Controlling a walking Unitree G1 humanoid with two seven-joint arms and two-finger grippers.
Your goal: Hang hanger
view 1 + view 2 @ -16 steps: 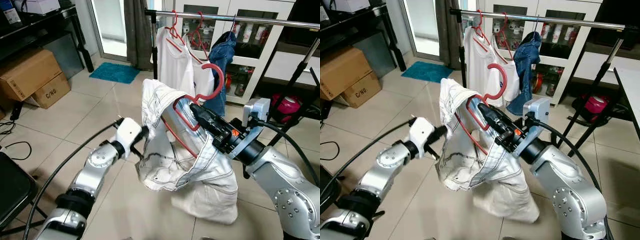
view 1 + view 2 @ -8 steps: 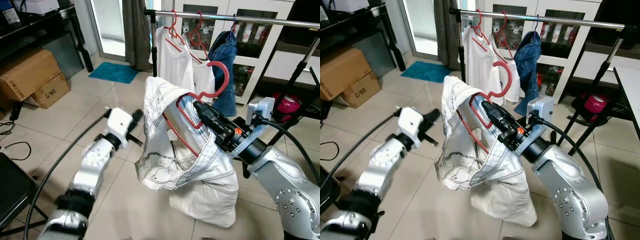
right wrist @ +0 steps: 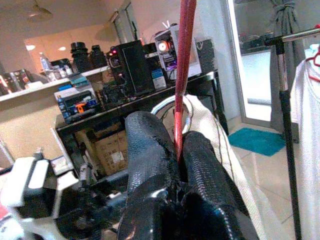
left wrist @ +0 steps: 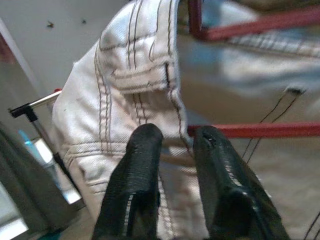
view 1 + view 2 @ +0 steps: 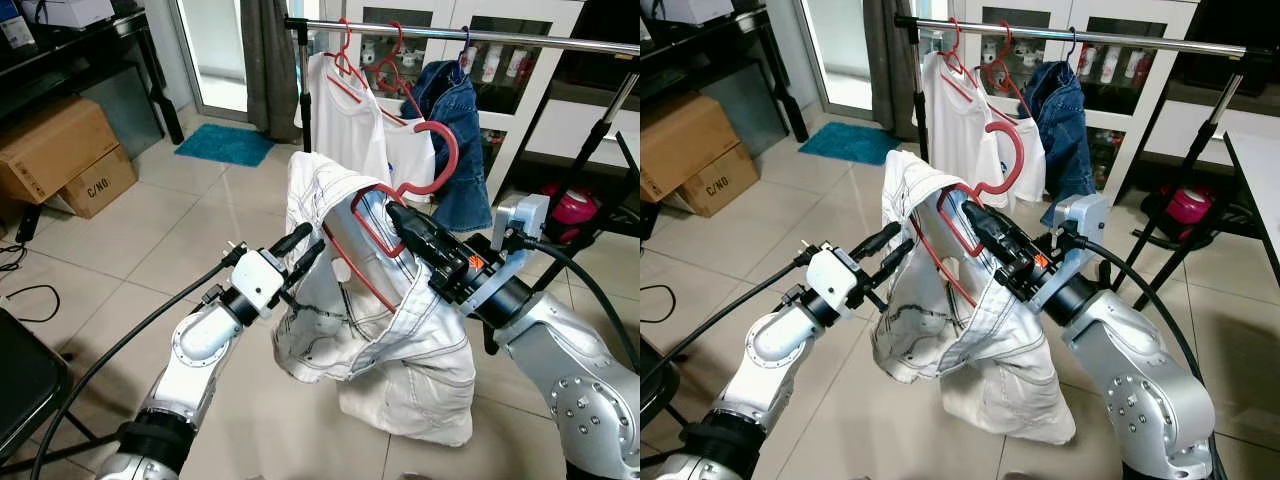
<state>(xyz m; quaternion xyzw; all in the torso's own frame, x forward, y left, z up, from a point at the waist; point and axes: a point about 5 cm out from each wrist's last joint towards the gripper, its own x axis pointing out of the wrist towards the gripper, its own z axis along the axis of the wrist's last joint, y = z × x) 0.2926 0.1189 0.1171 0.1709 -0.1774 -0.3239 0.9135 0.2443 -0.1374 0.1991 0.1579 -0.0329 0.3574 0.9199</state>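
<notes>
Task partly done: red hanger (image 5: 385, 215) with white garment (image 5: 360, 320) lifted at frame centre, not yet on rail (image 5: 470, 37) at upper right of frame; hook free below rail, garment hem clear of floor. Left: raise, carry hook over rail, let go

Right tool (image 5: 405, 224) clenched on red hanger, arm reaching up-left from lower right. Left tool (image 5: 297, 255) released, fingers (image 4: 142, 165) parted beside garment waistband, arm angled up from lower left
</notes>
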